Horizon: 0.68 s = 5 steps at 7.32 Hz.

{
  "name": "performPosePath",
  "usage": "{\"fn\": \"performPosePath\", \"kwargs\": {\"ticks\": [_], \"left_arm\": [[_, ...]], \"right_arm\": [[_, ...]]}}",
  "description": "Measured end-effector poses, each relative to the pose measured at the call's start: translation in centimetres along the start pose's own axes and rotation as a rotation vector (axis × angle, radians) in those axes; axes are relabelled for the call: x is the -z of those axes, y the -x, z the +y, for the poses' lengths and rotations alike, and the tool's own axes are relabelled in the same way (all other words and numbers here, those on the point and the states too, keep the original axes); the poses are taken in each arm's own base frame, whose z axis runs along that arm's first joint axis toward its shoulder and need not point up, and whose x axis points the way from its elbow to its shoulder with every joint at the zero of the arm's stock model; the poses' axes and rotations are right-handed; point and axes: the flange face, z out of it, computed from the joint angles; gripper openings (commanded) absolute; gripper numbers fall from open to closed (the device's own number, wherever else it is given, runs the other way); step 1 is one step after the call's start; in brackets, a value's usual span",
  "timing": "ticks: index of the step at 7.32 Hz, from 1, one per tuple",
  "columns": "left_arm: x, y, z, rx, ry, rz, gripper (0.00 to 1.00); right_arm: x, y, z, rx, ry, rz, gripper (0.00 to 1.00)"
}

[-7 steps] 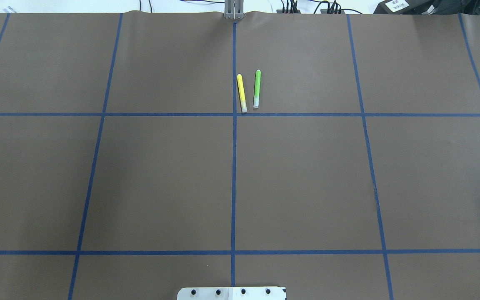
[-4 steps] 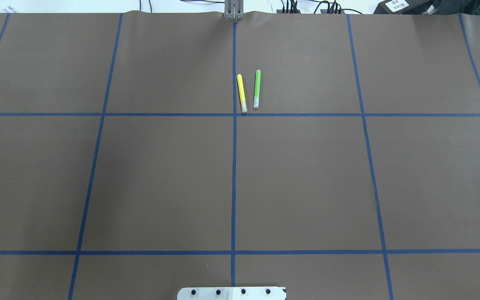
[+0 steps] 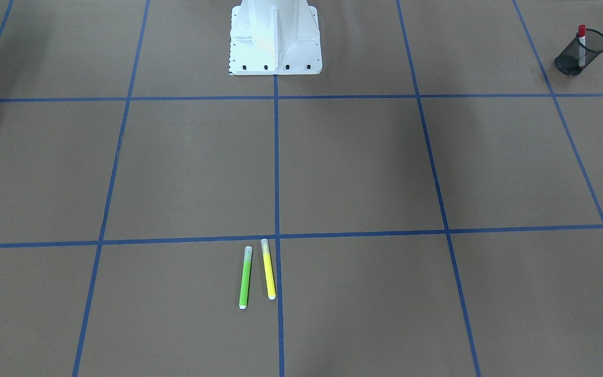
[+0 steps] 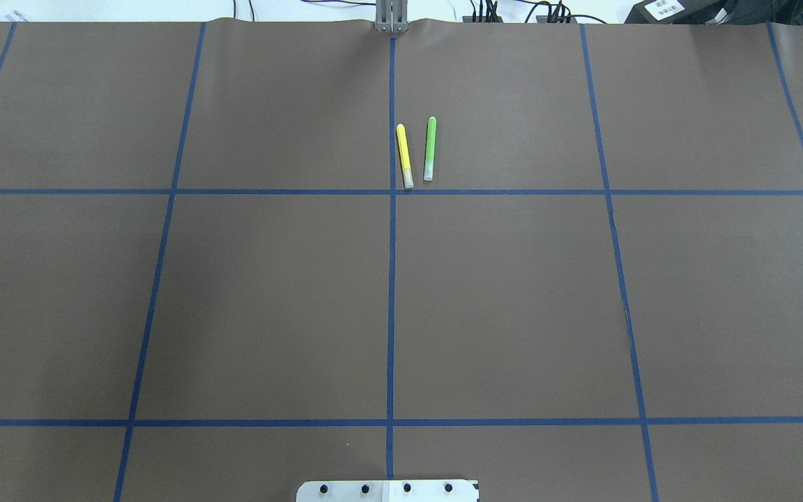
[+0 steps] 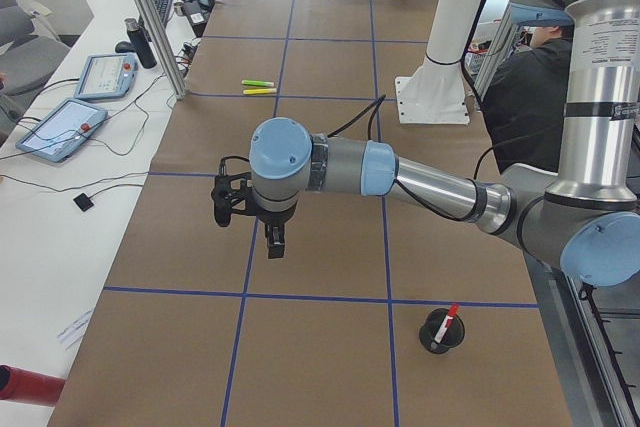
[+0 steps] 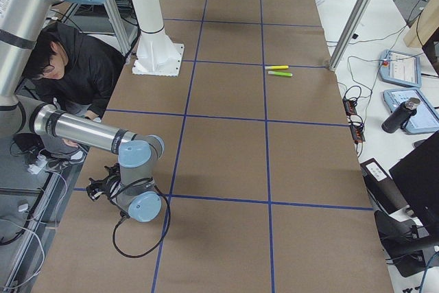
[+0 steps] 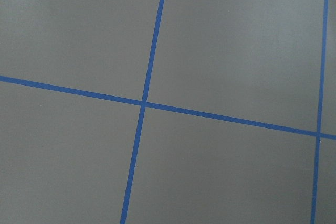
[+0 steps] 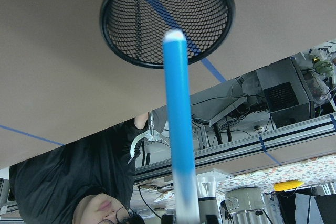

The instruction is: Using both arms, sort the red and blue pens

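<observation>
The red pen (image 3: 581, 44) stands in a black mesh cup (image 3: 566, 63) on my left side, also the red pen (image 5: 447, 319) in the exterior left view. The blue pen (image 8: 176, 119) hangs in the air in the right wrist view, its end over a second mesh cup (image 8: 113, 30); my right gripper (image 6: 94, 189) is opening to let it go, with the fingers themselves out of frame. My left gripper (image 5: 270, 245) hovers over bare table and shows only in the exterior left view, so I cannot tell whether its fingers are open or closed.
A lime-green marker (image 4: 430, 148) and a yellow marker (image 4: 404, 155) lie side by side near the table's far middle. The white robot base (image 3: 275, 42) stands at the near edge. A person (image 6: 75, 66) sits beside the table on the robot's right.
</observation>
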Motion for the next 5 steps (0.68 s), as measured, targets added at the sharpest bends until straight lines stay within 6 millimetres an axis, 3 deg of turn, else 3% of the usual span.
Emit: {"fn": "performPosePath", "kwargs": {"ticks": [2, 5], "left_arm": [[-0.1, 0.1, 0.0, 0.004, 0.003, -0.002, 1.00], [-0.7, 0.9, 0.5, 0.041, 0.017, -0.010, 1.00]], "right_arm": [[0.8, 0.6, -0.5, 0.016, -0.017, 0.007, 1.00], [6.6, 5.9, -2.7, 0.037, -0.178, 0.110, 1.00]]}}
